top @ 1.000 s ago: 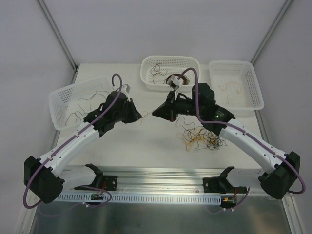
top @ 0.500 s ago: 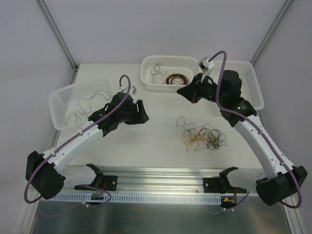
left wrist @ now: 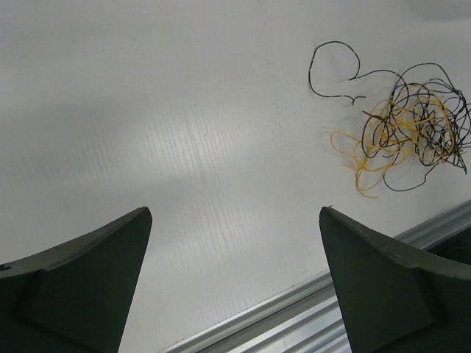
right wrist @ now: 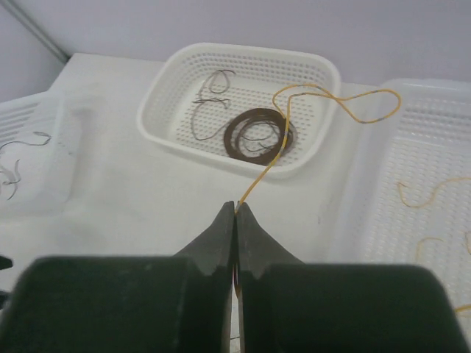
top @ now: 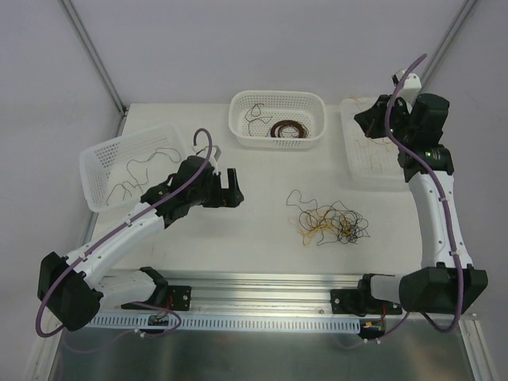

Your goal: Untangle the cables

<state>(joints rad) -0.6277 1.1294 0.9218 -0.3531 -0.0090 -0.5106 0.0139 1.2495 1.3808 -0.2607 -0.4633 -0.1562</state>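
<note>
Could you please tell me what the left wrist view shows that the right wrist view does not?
Only the left wrist view: the left gripper open and the tangled clump of black and yellow cables. Only the right wrist view: the right gripper shut on a yellow cable, with white baskets beyond. Both: the white table.

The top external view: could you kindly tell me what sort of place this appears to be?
Probably a robotics lab test cell: two robot arms mounted on an aluminium rail at a white table, plain white walls around it, and three perforated baskets for sorting the cable tangle.
</note>
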